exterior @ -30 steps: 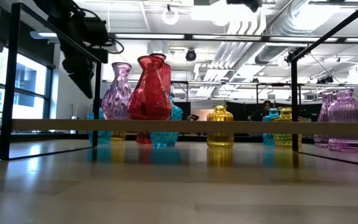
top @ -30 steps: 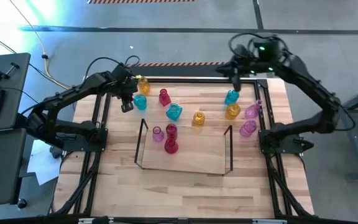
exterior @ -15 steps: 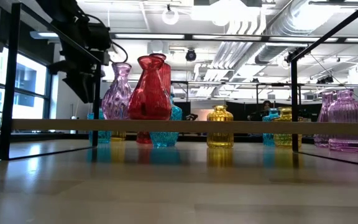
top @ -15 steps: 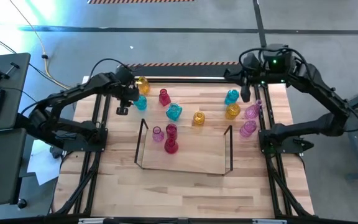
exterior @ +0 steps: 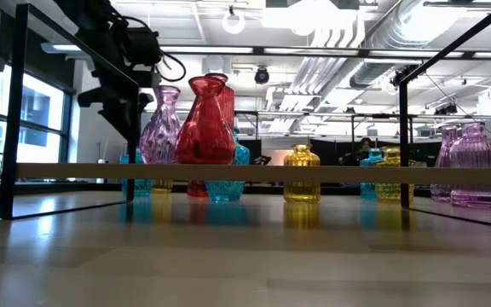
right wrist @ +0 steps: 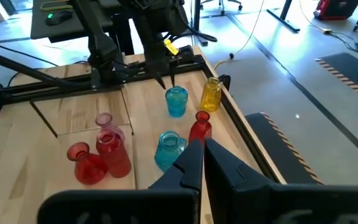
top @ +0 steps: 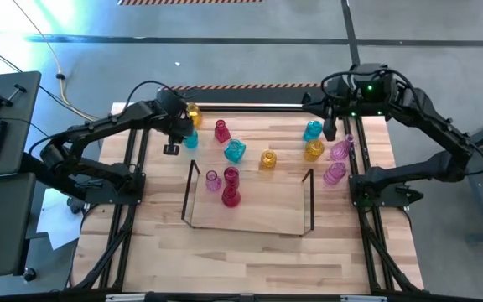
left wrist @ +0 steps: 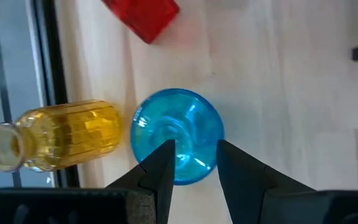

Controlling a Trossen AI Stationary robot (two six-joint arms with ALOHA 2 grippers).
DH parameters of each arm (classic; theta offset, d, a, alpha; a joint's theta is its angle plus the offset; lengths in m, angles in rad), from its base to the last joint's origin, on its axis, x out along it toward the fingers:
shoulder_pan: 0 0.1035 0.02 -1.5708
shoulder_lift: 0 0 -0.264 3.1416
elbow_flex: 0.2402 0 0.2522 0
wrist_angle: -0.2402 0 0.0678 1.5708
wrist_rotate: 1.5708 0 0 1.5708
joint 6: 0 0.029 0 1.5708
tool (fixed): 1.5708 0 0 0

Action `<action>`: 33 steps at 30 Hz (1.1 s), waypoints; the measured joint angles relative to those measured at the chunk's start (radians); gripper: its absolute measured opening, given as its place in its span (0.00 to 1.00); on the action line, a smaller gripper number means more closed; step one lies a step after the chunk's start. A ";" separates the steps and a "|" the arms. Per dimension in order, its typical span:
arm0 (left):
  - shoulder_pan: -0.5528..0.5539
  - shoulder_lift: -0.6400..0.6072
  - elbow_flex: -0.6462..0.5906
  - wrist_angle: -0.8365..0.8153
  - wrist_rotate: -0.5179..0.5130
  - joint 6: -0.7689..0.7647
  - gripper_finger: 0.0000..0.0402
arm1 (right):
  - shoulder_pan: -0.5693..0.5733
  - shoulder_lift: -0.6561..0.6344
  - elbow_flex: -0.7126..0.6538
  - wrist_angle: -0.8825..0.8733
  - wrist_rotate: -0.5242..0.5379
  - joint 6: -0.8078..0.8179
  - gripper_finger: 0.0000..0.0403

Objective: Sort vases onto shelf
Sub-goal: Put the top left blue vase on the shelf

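Several vases stand upright on the wooden table. At the far left are a cyan vase, a yellow one and a red one. Further right are a cyan and a yellow one. The far right holds a cyan, a yellow and two pink vases. The shelf carries a pink vase and two red ones. My left gripper is open, fingers pointing down just above the far-left cyan vase. My right gripper is shut, raised over the far right corner.
The black metal frame runs along the table's far edge and sides, close behind the yellow vase. The shelf's dark end frames stand upright at both short ends. Bare wood lies on the shelf's right half and near the table's near edge.
My left gripper has moved toward the table's right and down, ending over the far-left cyan vase. My right gripper has swung toward the near edge and right, beside the right cyan vase, then stopped. No vase has moved.
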 joint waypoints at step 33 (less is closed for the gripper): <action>0.043 0.135 0.021 0.046 0.043 -0.076 0.06 | 0.134 0.000 0.000 0.002 0.076 -0.010 0.00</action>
